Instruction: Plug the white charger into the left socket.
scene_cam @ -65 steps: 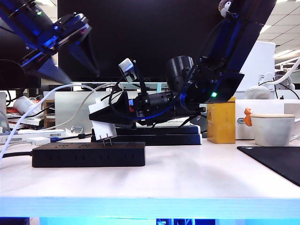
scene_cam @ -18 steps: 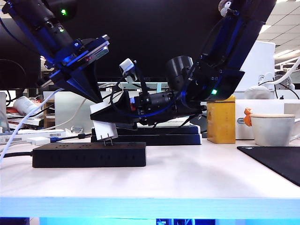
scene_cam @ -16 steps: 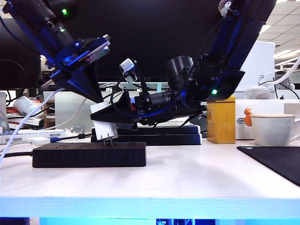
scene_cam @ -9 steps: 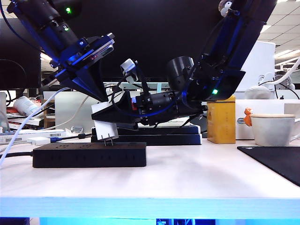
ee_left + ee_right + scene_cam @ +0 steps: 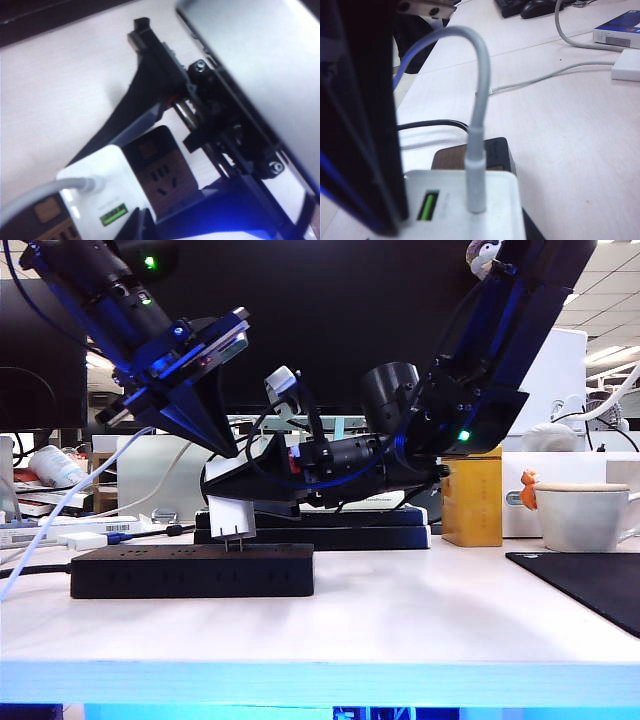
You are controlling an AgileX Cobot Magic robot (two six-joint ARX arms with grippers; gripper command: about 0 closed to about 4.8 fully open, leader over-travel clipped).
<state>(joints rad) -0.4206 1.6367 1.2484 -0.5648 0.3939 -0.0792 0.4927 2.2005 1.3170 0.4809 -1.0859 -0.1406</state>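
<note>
Exterior view gives me the right gripper (image 5: 228,502) reaching across from three o'clock, its black fingers clasped around the white charger (image 5: 232,516). That glossy, round-edged block hangs upright, its two metal prongs pointing down and meeting the top of the black power strip (image 5: 190,571); how far they sit in, I cannot tell. I count one charger, one thin white cable (image 5: 75,498) running away toward nine o'clock, and one dark strip: the near matte one, with a stack of flat black boxes (image 5: 330,530) behind it toward one o'clock.

My left gripper (image 5: 205,425) hangs at eleven o'clock of the charger, its jaws closed to a wedge-shaped point with nothing between them, the tip just above the block's top.

My left wrist view looks down on the charger (image 5: 105,185), showing a green label on its face and one brown socket face (image 5: 162,177) just beside it.

My right wrist view shows the cable's grey collar (image 5: 476,170) plugged into the charger's top.

Farther out toward three o'clock stand one yellow box (image 5: 472,500) and one cream mug (image 5: 583,514) on the pale wooden table (image 5: 400,620).
</note>
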